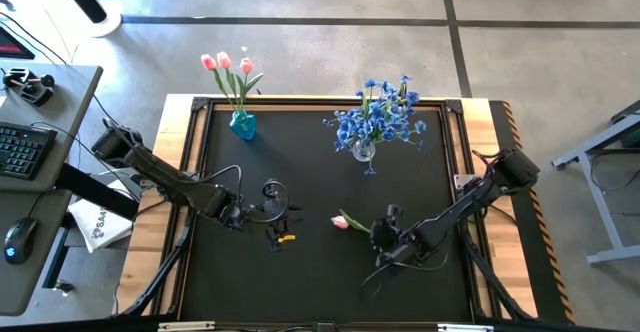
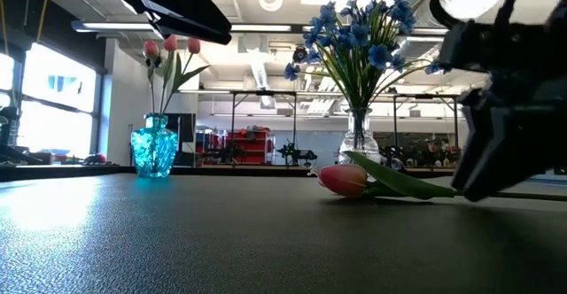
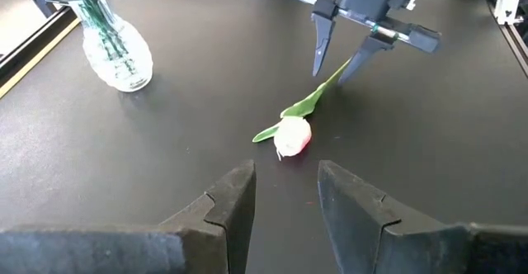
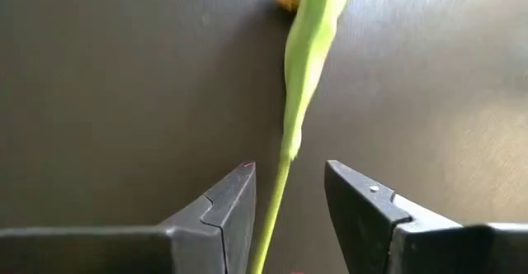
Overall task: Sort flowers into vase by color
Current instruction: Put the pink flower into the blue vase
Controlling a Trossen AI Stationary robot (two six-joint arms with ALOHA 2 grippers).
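Note:
A pink tulip (image 1: 343, 222) lies flat on the black table top, with its bloom (image 3: 292, 134) toward the left arm and its green stem (image 4: 301, 68) running to my right gripper. My right gripper (image 1: 378, 234) is open and low over the table. Its two fingers stand on either side of the stem (image 4: 271, 216) with a gap on each side. My left gripper (image 1: 283, 212) is open and empty, just left of the bloom and pointing at it (image 3: 286, 187). A blue vase (image 1: 241, 124) holds three pink tulips. A clear vase (image 1: 363, 150) holds the blue blossoms.
Both vases stand near the table's far edge, the blue one at far left and the clear one at far centre-right. A raised black border (image 1: 180, 142) runs round the black table top. A desk with a keyboard and mouse (image 1: 20, 152) stands off to the left.

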